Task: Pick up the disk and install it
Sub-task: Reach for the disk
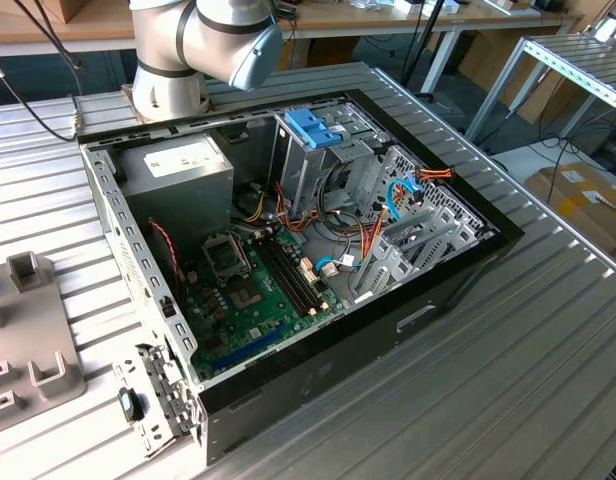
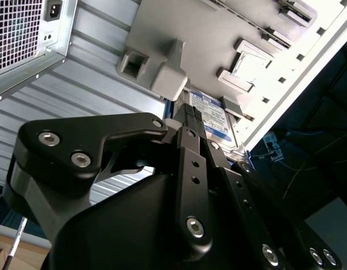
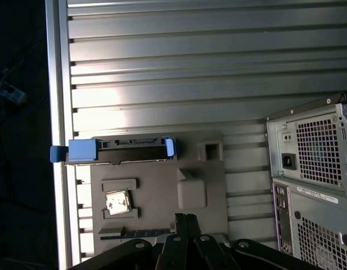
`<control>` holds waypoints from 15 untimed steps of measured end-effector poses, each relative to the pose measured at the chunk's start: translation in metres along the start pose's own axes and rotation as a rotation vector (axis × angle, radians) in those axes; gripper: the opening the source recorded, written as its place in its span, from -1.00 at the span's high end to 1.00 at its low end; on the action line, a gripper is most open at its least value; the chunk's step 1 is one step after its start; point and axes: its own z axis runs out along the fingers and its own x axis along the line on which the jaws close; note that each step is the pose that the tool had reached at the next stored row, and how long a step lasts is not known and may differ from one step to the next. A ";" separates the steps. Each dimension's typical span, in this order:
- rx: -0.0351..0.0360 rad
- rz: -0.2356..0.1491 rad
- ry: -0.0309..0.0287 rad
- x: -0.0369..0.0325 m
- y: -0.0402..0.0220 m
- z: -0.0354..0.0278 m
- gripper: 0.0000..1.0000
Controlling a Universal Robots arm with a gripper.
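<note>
On edge in a slot along one side of a grey fixture plate (image 3: 162, 185) stands the disk (image 3: 128, 151); in the first wrist view it shows as a thin dark strip with the light-blue ends of its carrier frame at either end, one end jutting past the plate toward the rim of the ribbed metal surface (image 3: 162, 73); in the second wrist view its white and blue label (image 2: 212, 115) faces the camera just beyond the black fingers. The disk is untouched and not yet lifted.

The claw (image 3: 183, 218) hovers over the plate, apart from the disk; its fingertips sit narrow, pressed together with nothing between them, and the same closed pair shows in the second wrist view (image 2: 190, 112).

Near the disk's slot the plate carries a raised block with a square pocket (image 3: 209, 151), a plain raised block (image 3: 191, 191), and a small silvery square part (image 3: 117, 202) held in its own recess.

Beside the plate on the same surface lies the computer case (image 3: 314, 169), its vented rear panel and power socket turned toward the wrist cameras. In the exterior view the case (image 1: 288, 385) lies open with the green board exposed; a fixed blue latch (image 1: 313, 128) tops the grey drive cage (image 1: 298, 170); the arm (image 1: 203, 40) rises behind the case, and the plate (image 1: 28, 340) sits at the exterior view's left.
</note>
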 end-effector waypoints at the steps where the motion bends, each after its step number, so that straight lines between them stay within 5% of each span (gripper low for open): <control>1: 0.0003 0.000 0.0000 0.0012 -0.0001 0.0001 0.79; 15: 0.0071 0.004 -0.0007 0.0190 0.0105 0.0020 0.79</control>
